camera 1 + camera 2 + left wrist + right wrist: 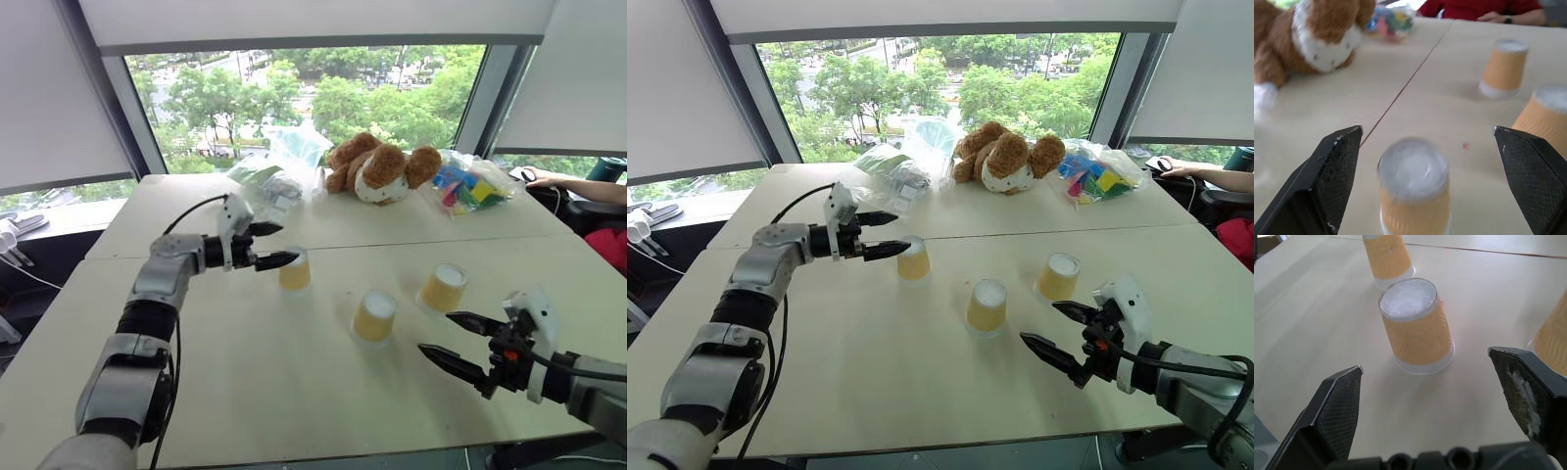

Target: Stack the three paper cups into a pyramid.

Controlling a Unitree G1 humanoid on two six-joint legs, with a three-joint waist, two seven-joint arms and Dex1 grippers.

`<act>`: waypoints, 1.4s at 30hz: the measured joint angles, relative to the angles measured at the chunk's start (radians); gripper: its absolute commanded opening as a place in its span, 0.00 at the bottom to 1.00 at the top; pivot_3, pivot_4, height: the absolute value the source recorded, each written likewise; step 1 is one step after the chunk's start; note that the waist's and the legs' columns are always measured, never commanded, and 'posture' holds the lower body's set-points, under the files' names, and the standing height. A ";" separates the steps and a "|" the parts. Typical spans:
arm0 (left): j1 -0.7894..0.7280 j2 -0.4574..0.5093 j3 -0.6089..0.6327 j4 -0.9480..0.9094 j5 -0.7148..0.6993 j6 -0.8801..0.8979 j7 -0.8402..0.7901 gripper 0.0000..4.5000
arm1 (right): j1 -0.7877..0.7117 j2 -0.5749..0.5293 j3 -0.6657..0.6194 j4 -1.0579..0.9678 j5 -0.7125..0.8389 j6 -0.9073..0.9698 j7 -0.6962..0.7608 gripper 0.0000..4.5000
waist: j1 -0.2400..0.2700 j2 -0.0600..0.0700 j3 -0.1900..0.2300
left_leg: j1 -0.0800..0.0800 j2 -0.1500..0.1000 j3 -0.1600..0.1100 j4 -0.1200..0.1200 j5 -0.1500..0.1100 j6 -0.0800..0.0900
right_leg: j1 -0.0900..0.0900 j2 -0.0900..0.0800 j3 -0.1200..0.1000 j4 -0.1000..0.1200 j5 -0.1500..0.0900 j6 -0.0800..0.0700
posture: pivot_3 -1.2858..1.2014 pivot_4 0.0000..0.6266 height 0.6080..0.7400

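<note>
An office or lab room: pale beige desk (294, 392) pushed against wide windows (313, 88) with white roller blinds (59, 88).

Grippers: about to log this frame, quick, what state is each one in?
Left gripper: open, holding nothing, fingers just short of a paper cup.
Right gripper: open, empty, above the table.

Grey-silver arms, black cables, black-fingered left tool (273, 245).

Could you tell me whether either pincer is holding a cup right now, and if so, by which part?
Nothing is held. The left pincer is open beside the left cup, its fingers clear of it; the right pincer is open and apart from the other two cups.
</note>
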 measured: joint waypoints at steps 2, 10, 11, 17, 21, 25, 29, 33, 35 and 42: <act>0.013 0.008 0.001 0.000 0.007 -0.010 0.020 0.98 | 0.000 0.000 0.001 0.004 0.000 0.000 0.004 1.00 | 0.000 0.000 0.000 | 0.000 0.000 0.000 0.000 0.000 0.000 | 0.000 0.000 0.000 0.000 0.000 0.000 | 0.52 0.24 1.00; 0.030 -0.032 -0.040 0.081 0.045 -0.088 0.012 0.98 | -0.037 -0.002 0.021 0.008 0.003 0.000 0.009 1.00 | -0.002 0.000 0.000 | 0.000 0.000 0.000 0.000 0.000 0.000 | 0.000 0.000 0.000 0.000 0.000 0.000 | 0.52 0.24 1.00; 0.026 -0.041 -0.042 0.108 0.050 -0.098 0.010 0.98 | -0.038 -0.002 0.022 0.009 0.003 0.000 0.009 1.00 | -0.002 0.000 0.000 | 0.000 0.000 0.001 0.000 0.000 0.000 | 0.000 0.000 0.000 0.000 0.000 0.000 | 0.52 0.24 1.00; -0.070 -0.099 -0.048 0.303 0.094 -0.202 0.019 0.98 | -0.037 0.010 0.020 0.010 0.003 -0.001 -0.013 1.00 | -0.001 -0.001 0.000 | 0.000 0.000 0.001 0.000 0.000 0.000 | 0.000 -0.001 0.000 0.000 0.000 0.000 | 0.52 0.24 1.00; -0.116 -0.132 -0.048 0.385 0.113 -0.250 0.019 0.98 | -0.032 0.052 -0.041 0.009 0.018 -0.002 -0.071 1.00 | -0.003 -0.001 0.000 | 0.000 0.000 0.001 0.000 0.000 0.000 | 0.000 -0.001 0.000 0.001 0.000 0.000 | 0.52 0.24 1.00; -0.137 -0.143 -0.047 0.441 0.128 -0.279 0.016 0.98 | -0.008 0.052 -0.073 0.002 0.034 -0.002 -0.090 1.00 | -0.003 -0.001 0.000 | 0.000 0.000 0.001 0.000 0.000 0.000 | 0.000 -0.001 0.000 0.001 0.000 0.000 | 0.52 0.24 1.00; -0.149 -0.157 -0.039 0.476 0.130 -0.296 0.020 0.93 | 0.005 0.051 -0.075 -0.004 0.044 -0.002 -0.101 1.00 | -0.002 -0.001 0.000 | 0.000 0.000 0.001 0.000 0.000 0.000 | 0.000 -0.001 0.000 0.001 0.000 0.000 | 0.52 0.24 1.00; -0.163 -0.167 -0.032 0.490 0.130 -0.312 0.025 0.57 | 0.009 0.051 -0.075 -0.013 0.045 -0.003 -0.107 1.00 | -0.003 -0.001 0.000 | 0.000 0.000 0.001 0.000 0.000 0.000 | 0.000 -0.001 0.000 0.001 0.000 0.000 | 0.52 0.24 1.00; -0.164 -0.171 -0.030 0.494 0.129 -0.312 0.025 0.47 | 0.009 0.051 -0.075 -0.014 0.045 -0.004 -0.107 1.00 | -0.003 -0.001 0.000 | 0.000 0.000 0.001 0.000 0.000 0.000 | 0.000 -0.001 0.000 0.001 0.000 0.000 | 0.52 0.24 1.00; -0.130 -0.157 -0.031 0.382 0.106 -0.254 -0.053 0.47 | 0.015 0.048 -0.075 -0.014 0.045 -0.008 -0.100 1.00 | -0.005 -0.001 0.000 | 0.000 0.000 0.001 0.000 0.000 0.000 | -0.001 -0.001 0.000 0.002 0.000 0.000 | 0.52 0.24 1.00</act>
